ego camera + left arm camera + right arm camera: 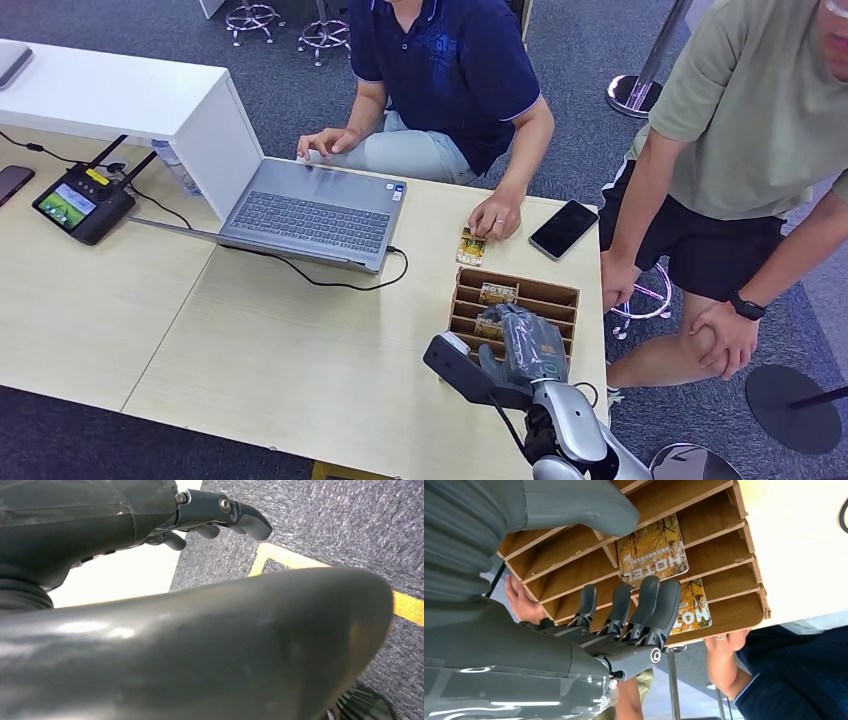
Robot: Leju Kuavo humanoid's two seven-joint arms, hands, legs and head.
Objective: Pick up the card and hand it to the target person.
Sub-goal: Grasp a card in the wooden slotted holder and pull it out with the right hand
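A wooden slotted card rack [561,296] [574,567] stands near the table's right edge. In it lie two yellow-brown hotel cards: one [497,293] [653,546] in a slot farther back, another [692,613] in a neighbouring slot. My right hand [528,346] [624,625] hovers over the rack with its fingers [646,600] stretched out and its thumb [589,510] apart; the first card shows in the gap between them and nothing is gripped. A third card [471,246] lies on the table under the seated person's fingertips. My left hand [215,515] hangs beside my body, holding nothing.
A seated person in a navy shirt [450,70] is behind the table; another in a green shirt [745,110] sits at the right. A black phone [563,228], an open laptop [310,215] with its cable, and a small screen device [82,204] lie on the table [300,350].
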